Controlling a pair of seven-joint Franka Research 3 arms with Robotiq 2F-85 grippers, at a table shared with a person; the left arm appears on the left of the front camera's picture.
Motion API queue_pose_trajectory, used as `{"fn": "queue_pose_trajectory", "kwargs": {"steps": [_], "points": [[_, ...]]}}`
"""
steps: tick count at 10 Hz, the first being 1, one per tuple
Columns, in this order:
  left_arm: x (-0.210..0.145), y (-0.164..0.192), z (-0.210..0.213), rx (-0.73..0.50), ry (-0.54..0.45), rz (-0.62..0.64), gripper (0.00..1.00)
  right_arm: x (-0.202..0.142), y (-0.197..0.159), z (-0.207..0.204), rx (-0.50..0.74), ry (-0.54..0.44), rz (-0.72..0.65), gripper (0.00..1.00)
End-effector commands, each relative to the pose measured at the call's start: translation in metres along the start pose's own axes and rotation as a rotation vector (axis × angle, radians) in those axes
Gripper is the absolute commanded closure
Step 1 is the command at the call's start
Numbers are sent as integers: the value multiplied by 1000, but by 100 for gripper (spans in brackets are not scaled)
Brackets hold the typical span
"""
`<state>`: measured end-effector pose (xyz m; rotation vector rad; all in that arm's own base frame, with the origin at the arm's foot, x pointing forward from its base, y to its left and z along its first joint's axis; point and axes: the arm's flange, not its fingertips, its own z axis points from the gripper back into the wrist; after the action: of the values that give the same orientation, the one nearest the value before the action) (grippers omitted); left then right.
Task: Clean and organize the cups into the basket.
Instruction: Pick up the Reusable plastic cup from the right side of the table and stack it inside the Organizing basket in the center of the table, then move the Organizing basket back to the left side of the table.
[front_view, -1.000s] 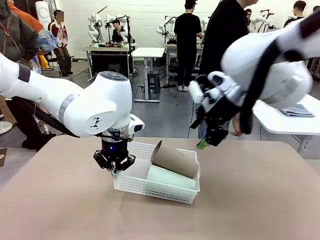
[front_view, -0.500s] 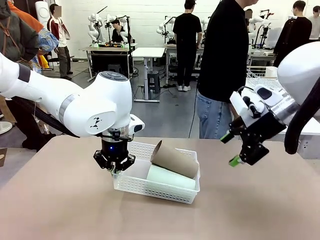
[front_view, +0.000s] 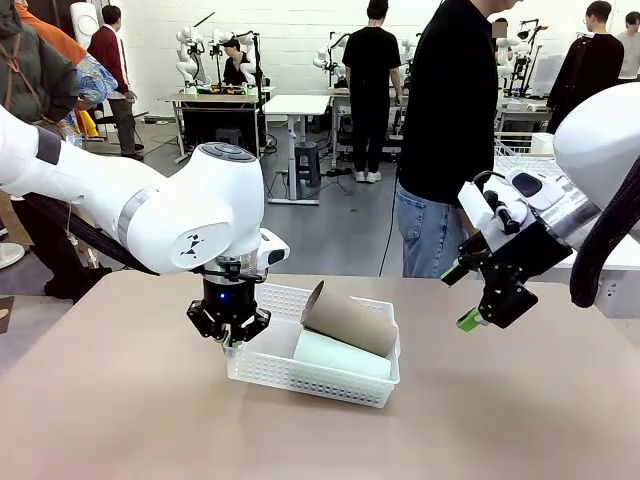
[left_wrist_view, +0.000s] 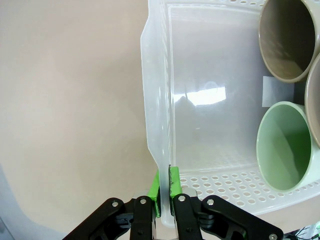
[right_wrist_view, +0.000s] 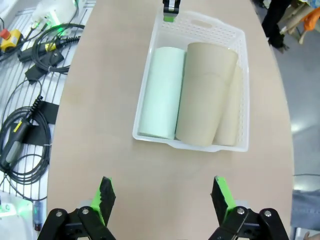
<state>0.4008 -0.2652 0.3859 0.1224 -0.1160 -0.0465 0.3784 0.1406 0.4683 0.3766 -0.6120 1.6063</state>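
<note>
Tan tabletop: cups binned, right arm now backed off.
Left gripper pinches the basket rim; mint cup and brown cup lie inside it; right gripper, fingers spread and empty, has swung clear rightward — placement looks done.

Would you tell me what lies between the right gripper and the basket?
Only bare table: in the right wrist view, nothing sits between the open right gripper and the basket.
</note>
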Motion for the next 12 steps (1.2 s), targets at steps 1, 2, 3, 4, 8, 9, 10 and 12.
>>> {"fn": "queue_pose_trajectory", "kwargs": {"steps": [1,2,3,4,8,9,10,12], "points": [[0,2,1,5,-10,-4,100,-3,0,-1,-3,-17,11,0],[0,2,1,5,-10,-4,100,-3,0,-1,-3,-17,11,0],[0,2,1,5,-10,-4,100,-3,0,-1,-3,-17,11,0],[0,2,1,5,-10,-4,100,-3,0,-1,-3,-17,11,0],[0,2,1,5,-10,-4,100,-3,0,-1,-3,-17,11,0],[0,2,1,5,-10,-4,100,-3,0,-1,-3,-17,11,0],[0,2,1,5,-10,-4,100,-3,0,-1,-3,-17,11,0],[0,2,1,5,-10,-4,100,-3,0,-1,-3,-17,11,0]]}}
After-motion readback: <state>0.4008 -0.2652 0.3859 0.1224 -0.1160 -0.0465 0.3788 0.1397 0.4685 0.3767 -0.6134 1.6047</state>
